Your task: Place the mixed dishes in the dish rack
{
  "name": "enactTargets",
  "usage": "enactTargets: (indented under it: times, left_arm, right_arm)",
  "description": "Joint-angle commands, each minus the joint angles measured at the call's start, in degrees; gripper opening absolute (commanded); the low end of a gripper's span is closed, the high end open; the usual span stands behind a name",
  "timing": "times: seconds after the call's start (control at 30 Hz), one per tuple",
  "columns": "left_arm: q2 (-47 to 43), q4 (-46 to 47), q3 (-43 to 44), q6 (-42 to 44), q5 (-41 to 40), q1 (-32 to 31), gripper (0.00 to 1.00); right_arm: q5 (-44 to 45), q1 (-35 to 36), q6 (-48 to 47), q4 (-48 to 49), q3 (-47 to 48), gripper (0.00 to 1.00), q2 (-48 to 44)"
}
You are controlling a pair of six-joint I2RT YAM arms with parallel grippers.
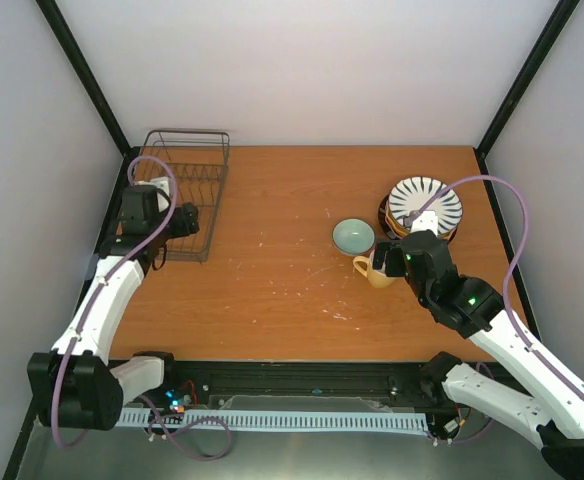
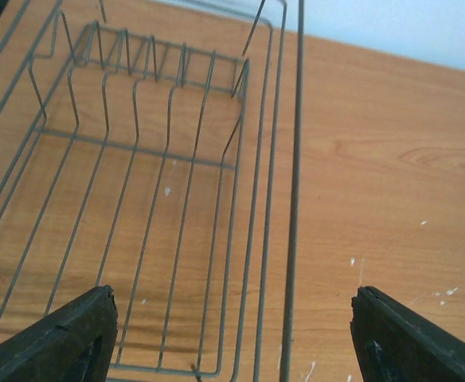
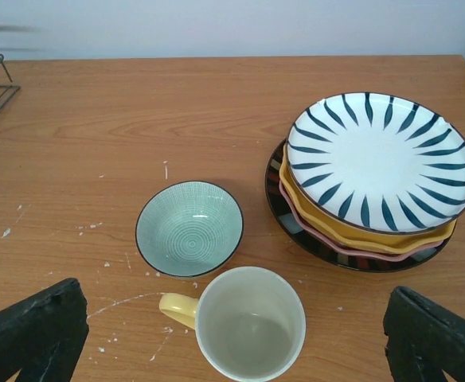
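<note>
The dark wire dish rack (image 1: pixel 184 190) stands at the table's far left and holds nothing; its base wires and right rail fill the left wrist view (image 2: pixel 292 183). My left gripper (image 1: pixel 184 222) hovers open over the rack's near right edge (image 2: pixel 232 334). A yellow mug (image 3: pixel 250 322) stands upright, its handle pointing left, next to a pale blue-green bowl (image 3: pixel 189 228). The plates are stacked at the right: striped white plate (image 3: pixel 380 159) on top, then orange-yellow (image 3: pixel 352 231), pink (image 3: pixel 360 253) and dark-rimmed (image 3: pixel 284 219). My right gripper (image 3: pixel 232 342) is open, above the mug (image 1: pixel 375 270).
The bowl (image 1: pixel 353 236) and the plate stack (image 1: pixel 424 205) sit at the table's right half. White scuff marks dot the wood near the mug. Black frame posts rise at the back corners.
</note>
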Motion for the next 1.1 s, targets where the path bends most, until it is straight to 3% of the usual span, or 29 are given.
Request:
enactTargets:
  times: [0.0,0.2,0.37,0.57,0.8,0.93,1.07]
  left_arm:
    - [2.41,-2.98,2.45,1.50,-2.00,0.14,0.81]
    - [5.62,-4.86,6.45,3.55,-5.04,0.13,0.81]
    - [9.64,-7.68,11.56,5.88,-10.45,0.13,0.77]
    - [15.09,-9.17,16.89,8.81,-15.47,0.50,0.56]
    - [23.38,-10.84,17.77,8.99,-9.08,2.32,0.35]
    - [30.06,-14.47,19.85,8.07,-7.72,2.33,0.19]
    - [32.97,-15.35,19.51,7.05,-4.49,2.24,0.12]
  right_arm:
    - [-0.24,-0.14,0.19,-0.20,0.09,1.00,-0.55]
    - [-4.43,-0.14,-3.71,0.58,2.48,1.00,0.39]
    - [-4.82,-0.13,-6.80,-3.20,9.89,0.98,9.41]
    - [-11.39,-0.14,-6.85,-2.31,18.66,0.84,22.88]
    - [-23.33,0.02,-3.15,3.73,20.40,0.82,30.38]
    - [-23.95,0.13,-3.49,3.79,20.83,0.81,31.97]
    - [-22.80,0.13,-4.40,3.91,20.59,0.81,31.59]
